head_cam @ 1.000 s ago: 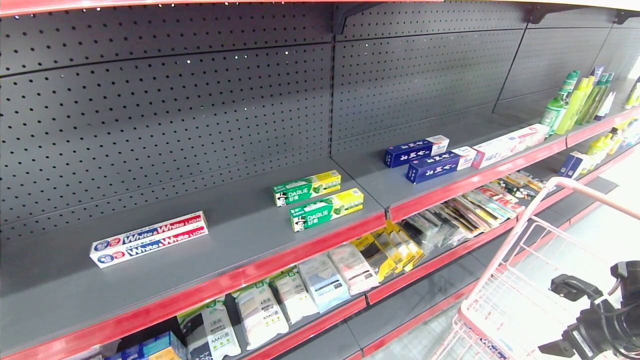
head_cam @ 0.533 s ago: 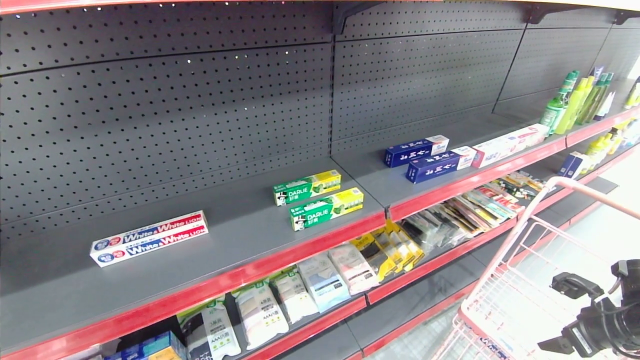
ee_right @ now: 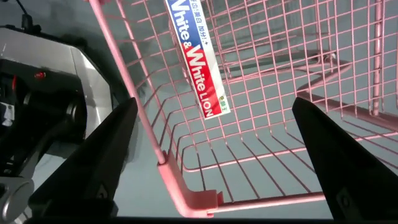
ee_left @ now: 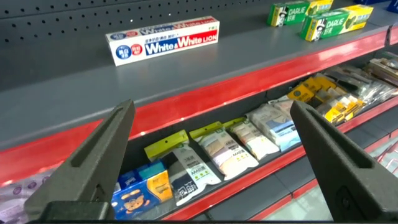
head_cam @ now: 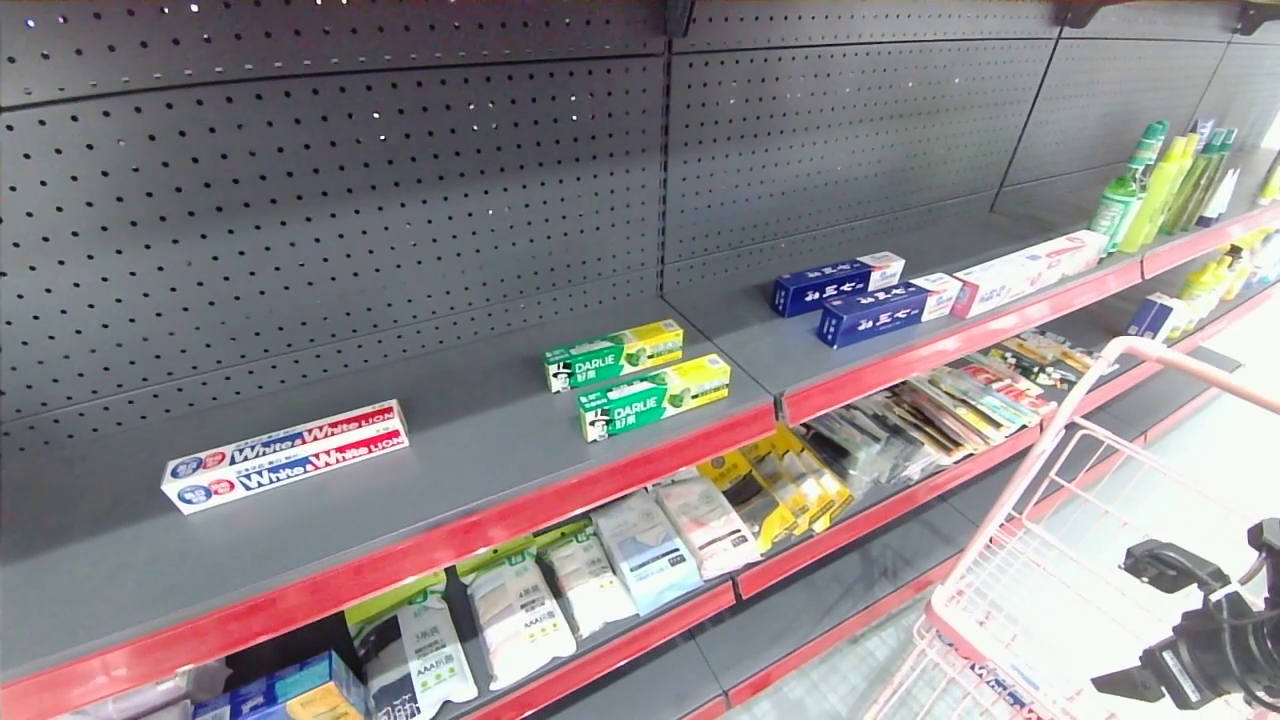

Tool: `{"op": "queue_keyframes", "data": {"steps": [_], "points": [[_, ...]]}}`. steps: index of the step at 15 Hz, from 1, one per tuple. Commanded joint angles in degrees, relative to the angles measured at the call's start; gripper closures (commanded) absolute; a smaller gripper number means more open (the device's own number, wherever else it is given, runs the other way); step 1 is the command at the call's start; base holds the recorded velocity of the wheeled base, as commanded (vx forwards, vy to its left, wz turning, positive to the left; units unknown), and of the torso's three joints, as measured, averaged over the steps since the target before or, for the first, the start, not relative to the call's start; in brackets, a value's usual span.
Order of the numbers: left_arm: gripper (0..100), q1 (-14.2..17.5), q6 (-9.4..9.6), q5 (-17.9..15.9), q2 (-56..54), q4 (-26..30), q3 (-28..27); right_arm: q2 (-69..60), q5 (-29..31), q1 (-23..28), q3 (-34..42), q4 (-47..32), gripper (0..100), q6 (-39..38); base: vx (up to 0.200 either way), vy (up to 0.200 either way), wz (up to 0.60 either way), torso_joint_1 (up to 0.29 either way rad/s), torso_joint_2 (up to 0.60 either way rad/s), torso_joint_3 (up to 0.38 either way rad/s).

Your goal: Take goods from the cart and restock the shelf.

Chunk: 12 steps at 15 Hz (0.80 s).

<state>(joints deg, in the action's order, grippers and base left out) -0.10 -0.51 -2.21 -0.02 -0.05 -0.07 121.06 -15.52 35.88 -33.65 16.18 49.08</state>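
Note:
A pink wire cart [head_cam: 1010, 480] stands at the right, in front of the shelf. A white toothpaste box [ee_right: 199, 59] lies inside the cart [ee_right: 143, 118]. My right gripper [head_cam: 1140, 625] hangs open over the cart; in the right wrist view it [ee_right: 214, 102] is empty and above the box. The grey shelf [head_cam: 500, 450] carries a white toothpaste box [head_cam: 285, 455], two green boxes [head_cam: 640, 385], two blue boxes [head_cam: 865, 300] and a long white box [head_cam: 1030, 270]. My left gripper [ee_left: 211, 106] is open and empty before the shelf's red edge, below the white box [ee_left: 161, 42].
Lower shelves hold bagged goods [head_cam: 600, 570], yellow packs [head_cam: 780, 485] and hanging cards [head_cam: 950, 400]. Green bottles [head_cam: 1160, 185] stand at the far right of the upper shelf. The shelf has bare stretches beside the white box and behind the green boxes.
The head camera has shifted, so the whole shelf sits higher in the picture. My right arm has barely moved. Both grippers stay open.

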Motion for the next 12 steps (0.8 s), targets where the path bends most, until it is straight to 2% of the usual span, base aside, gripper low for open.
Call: {"op": "queue_keyframes", "data": {"steps": [1,8,12], "points": [[0,0.01,-0.02,0.01,0.02,-0.04,-0.01,-0.65,-0.04,0.33,0.16,-0.01,0,0.32,0.0,0.0,0.0,-0.149,0.33,0.178],[0,0.01,-0.02,0.01,0.02,-0.04,-0.01,-0.65,-0.3,1.13,0.25,-0.01,0,7.7,0.0,0.0,0.0,-0.149,0.34,0.171],[0,0.01,-0.02,0.01,0.02,-0.04,0.07,-0.57,-0.3,0.6,-1.51,-0.01,0,9.19,0.0,0.0,0.0,-0.009,0.02,0.01]]}}
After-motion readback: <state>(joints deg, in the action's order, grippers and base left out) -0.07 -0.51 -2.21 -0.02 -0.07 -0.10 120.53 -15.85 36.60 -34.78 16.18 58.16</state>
